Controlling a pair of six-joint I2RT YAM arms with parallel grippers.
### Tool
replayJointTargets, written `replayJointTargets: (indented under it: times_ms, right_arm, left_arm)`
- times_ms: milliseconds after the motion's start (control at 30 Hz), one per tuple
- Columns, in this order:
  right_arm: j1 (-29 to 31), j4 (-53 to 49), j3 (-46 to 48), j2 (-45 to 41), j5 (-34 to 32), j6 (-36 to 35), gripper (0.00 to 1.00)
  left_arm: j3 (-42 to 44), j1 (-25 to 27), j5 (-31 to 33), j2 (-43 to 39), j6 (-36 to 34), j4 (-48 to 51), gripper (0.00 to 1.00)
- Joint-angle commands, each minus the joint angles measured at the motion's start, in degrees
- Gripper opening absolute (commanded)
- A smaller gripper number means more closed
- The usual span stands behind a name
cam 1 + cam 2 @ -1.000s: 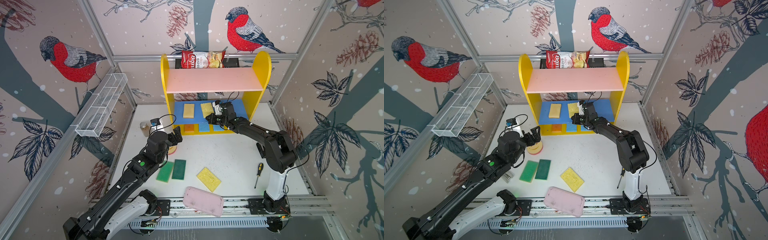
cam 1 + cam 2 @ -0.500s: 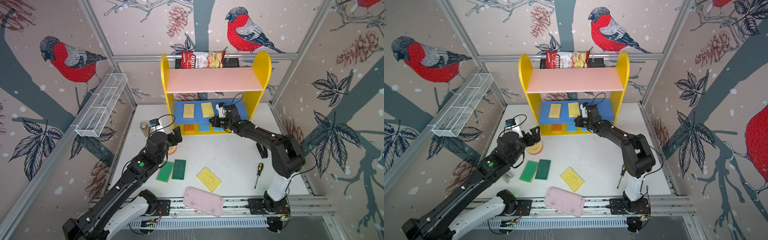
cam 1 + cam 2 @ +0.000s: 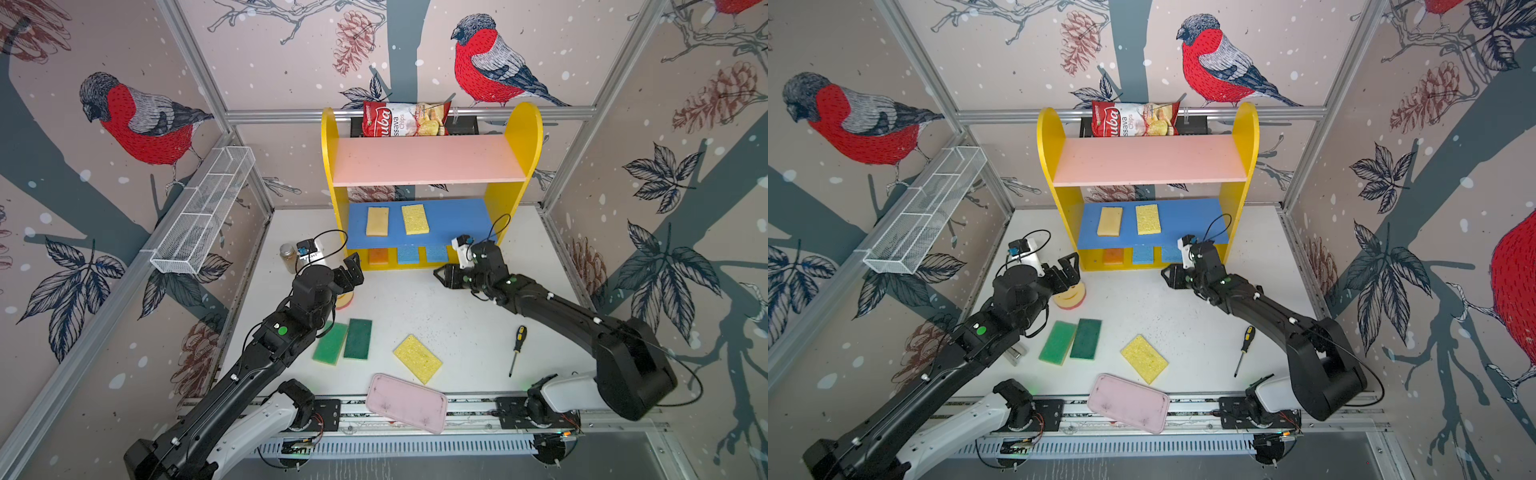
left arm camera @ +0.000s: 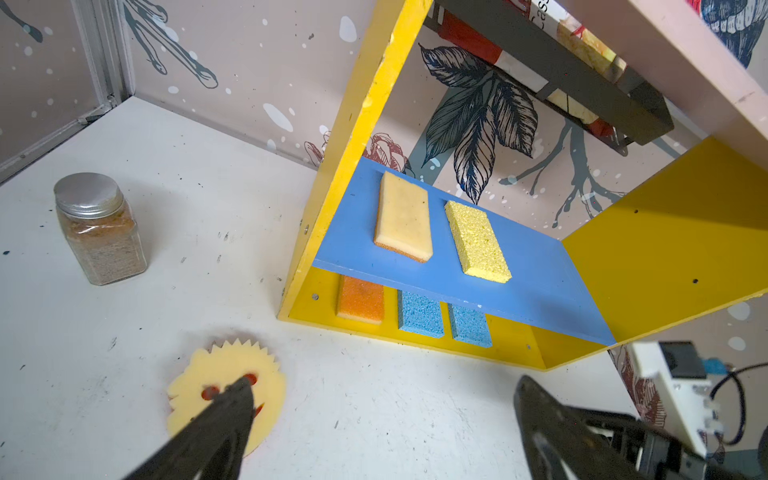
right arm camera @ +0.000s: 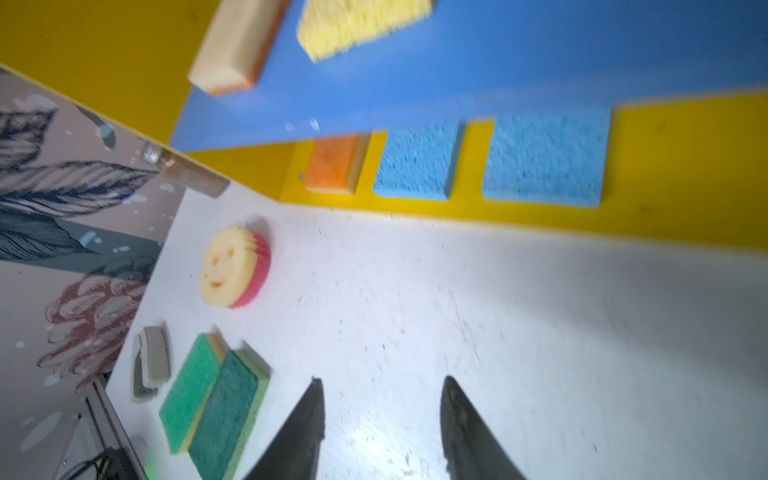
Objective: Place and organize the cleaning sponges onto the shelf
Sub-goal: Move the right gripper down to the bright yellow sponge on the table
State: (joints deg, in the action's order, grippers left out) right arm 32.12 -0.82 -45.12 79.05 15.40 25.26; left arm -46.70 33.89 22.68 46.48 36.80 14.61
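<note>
Right gripper (image 3: 441, 277) backed out of shelf (image 3: 519, 137), jaws half apart, empty. Yellow sponge (image 3: 414, 219) now on blue board (image 3: 457, 220), beside tan sponge (image 3: 377, 221). Left gripper (image 3: 352, 271) wide open, empty, above smiley sponge (image 3: 1070, 296). Four sponges still on tabletop (image 3: 415, 303).

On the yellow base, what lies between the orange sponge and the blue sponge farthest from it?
A second blue sponge, apart from both; the left wrist view shows it clearly.

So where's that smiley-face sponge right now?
In both top views the smiley-face sponge lies on the white table left of centre, by the left claw, between the yellow shelf and the light green sponge.
</note>
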Motion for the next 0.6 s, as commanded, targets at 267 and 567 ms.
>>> replayJointTargets:
  times_ms: [267,567]
  right_arm:
    - [11.8,3.8,15.0,-4.5,-5.7,2.0,0.67]
    - [20.6,6.4,19.7,-4.3,-9.9,4.4,0.68]
  left_arm:
    - [2.6,-0.1,-1.7,-1.7,7.6,-5.0,0.96]
    - [5.9,-0.1,-6.3,0.0,13.1,-8.3,0.93]
